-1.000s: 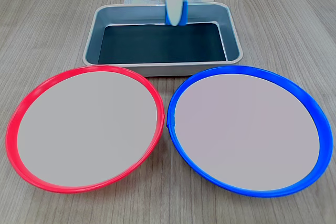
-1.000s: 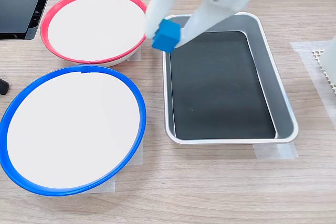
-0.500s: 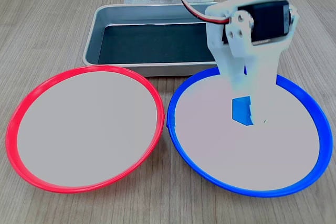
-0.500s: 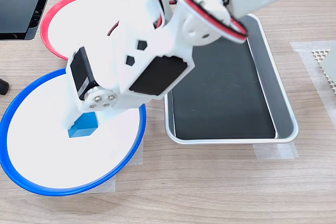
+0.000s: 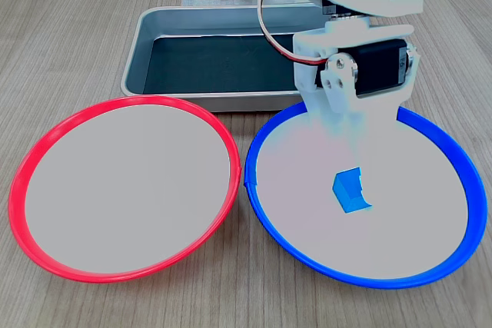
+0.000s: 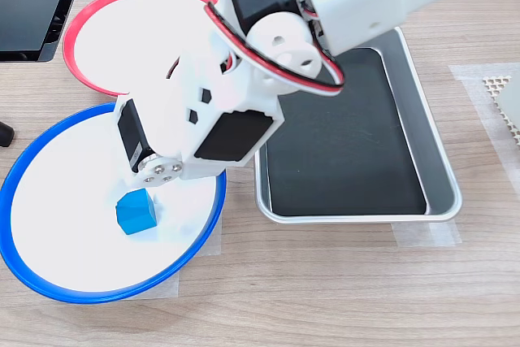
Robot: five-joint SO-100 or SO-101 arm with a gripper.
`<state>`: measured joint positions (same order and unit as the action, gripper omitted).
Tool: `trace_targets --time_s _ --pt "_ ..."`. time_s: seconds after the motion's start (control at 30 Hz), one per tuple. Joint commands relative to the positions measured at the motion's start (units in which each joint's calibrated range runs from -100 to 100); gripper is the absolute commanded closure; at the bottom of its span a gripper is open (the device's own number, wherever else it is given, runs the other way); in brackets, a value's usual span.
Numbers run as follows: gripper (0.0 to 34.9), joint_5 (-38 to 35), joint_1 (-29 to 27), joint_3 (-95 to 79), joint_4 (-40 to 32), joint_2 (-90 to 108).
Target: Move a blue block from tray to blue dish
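White plastic hides most of what I would like to see: my gripper (image 6: 145,188) hangs low over the blue dish (image 6: 32,278), and in both exterior views the servo housing covers the fingertips, so I cannot tell whether the jaws stand apart or together. What I can tell is that the blue block is at their tips and may still be between them.

Just beside and below my gripper, the blue block (image 6: 136,212) lies on the pale floor of the blue dish, a little tilted, with dish floor showing around most of it. In the first exterior view the block (image 5: 350,191) sits near the middle of the dish (image 5: 461,247), towards the near side, with my gripper (image 5: 355,147) above and behind it. I cannot be sure whether it is free of me.

Further out, the tray (image 6: 443,201) lies at the second exterior view's right, its dark floor bare where my arm does not cover it. The red-rimmed dish (image 5: 46,259) sits at the first exterior view's left, its rim nearly touching the blue one, and it holds nothing. All of it rests on the wooden tabletop (image 6: 325,298).

By my reading the placing step is all but finished: block in the blue dish, tray without one. The next move calls for a clean rise straight up, jaws wide, so I do not nudge the block or clip the blue rim on my way back over the tray.
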<state>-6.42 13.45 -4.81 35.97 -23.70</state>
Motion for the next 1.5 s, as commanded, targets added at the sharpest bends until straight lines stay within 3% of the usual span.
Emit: trace_targets --time_s 0.0,0.03,0.2,0.23,0.3,0.4,0.6,0.8,1.2,1.47 --pt "33.4 0.3 -0.6 -0.8 -1.3 6.7" --pt "34.6 0.7 -0.8 -2.2 -2.3 8.8" --pt "34.7 3.4 -2.1 -17.3 -12.2 29.0" --pt "34.7 4.2 -3.2 -27.9 -17.8 40.2" --pt "34.7 4.0 -4.8 -39.5 -22.1 52.3" --pt "34.7 2.3 -8.8 -59.0 -23.8 74.0" --pt "34.9 2.0 -13.5 -80.0 -16.6 94.7" --pt "34.9 4.6 -15.9 -94.4 -14.3 107.8" --pt "34.9 6.2 -17.4 -95.2 9.5 121.2" --pt "34.6 6.1 -17.4 -95.2 11.4 122.8"
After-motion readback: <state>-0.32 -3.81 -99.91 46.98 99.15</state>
